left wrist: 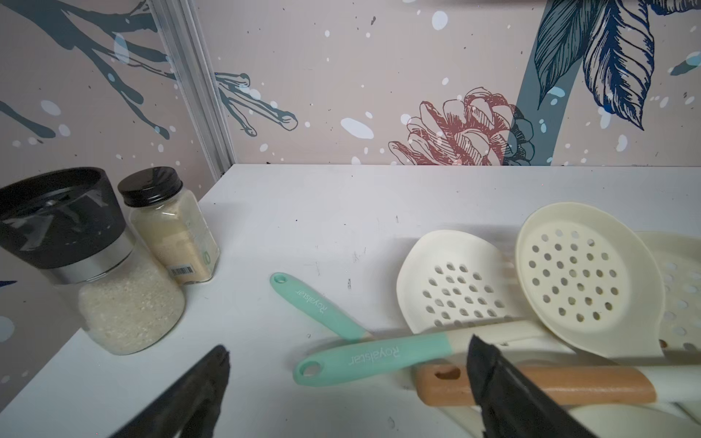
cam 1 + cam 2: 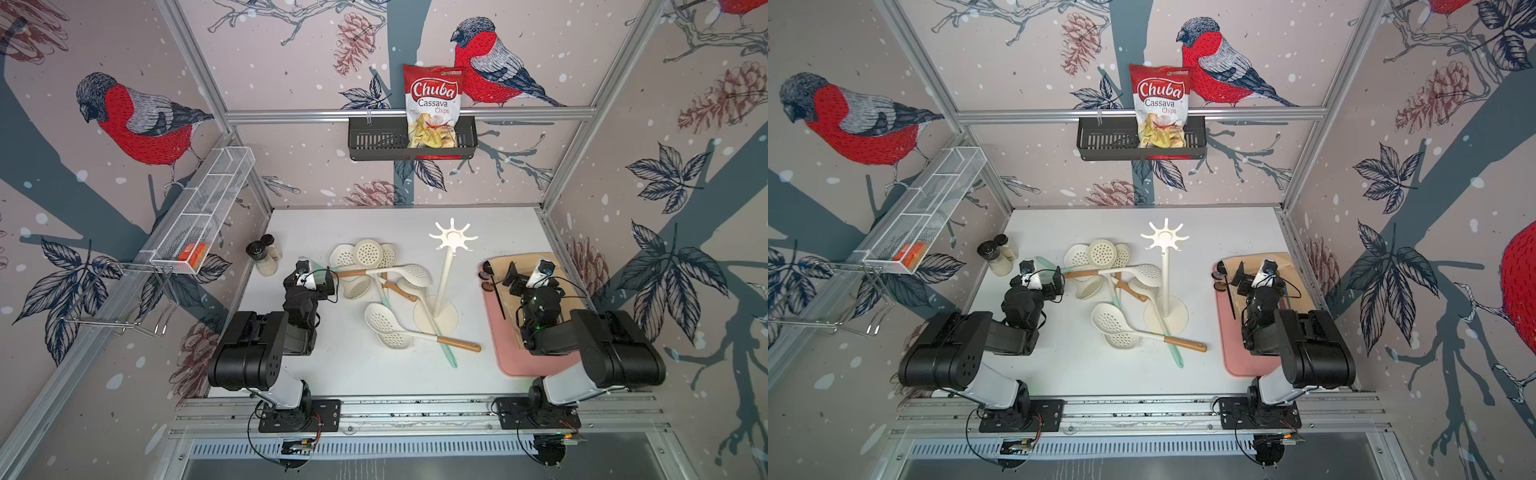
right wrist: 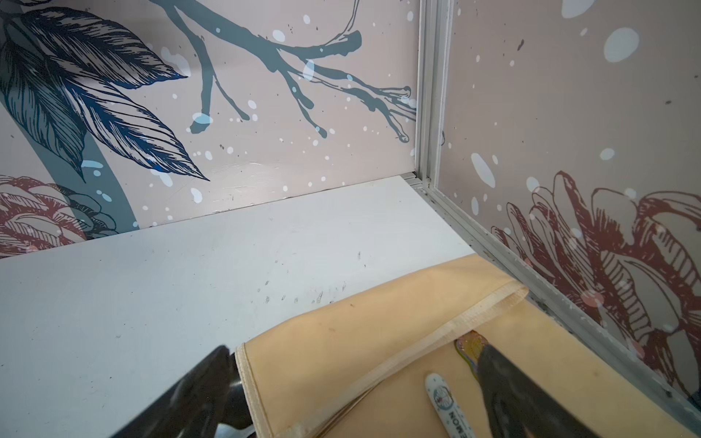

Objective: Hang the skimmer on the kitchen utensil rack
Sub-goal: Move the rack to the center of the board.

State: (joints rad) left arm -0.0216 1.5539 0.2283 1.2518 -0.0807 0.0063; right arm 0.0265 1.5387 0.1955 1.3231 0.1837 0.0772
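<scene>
Skimmers [image 2: 368, 252] lay in a loose heap on the counter [image 2: 332, 374], handles crossed, none hung yet. One mint-handled piece crossed the rim of the kitchen utensil rack [image 2: 444, 282], which stood upright just beside the heap, every hook arm bare. The left fingers [image 1: 504, 383] were spread wide above the heap's edge, straddling a mint handle [image 1: 371, 358], one tip over a wooden handle [image 1: 569, 385]. I'd say they were not yet lined up to pinch a handle. The right fingers [image 3: 512, 386], apart and empty, hung over the beige cloth [image 3: 341, 360], likely parked clear.
</scene>
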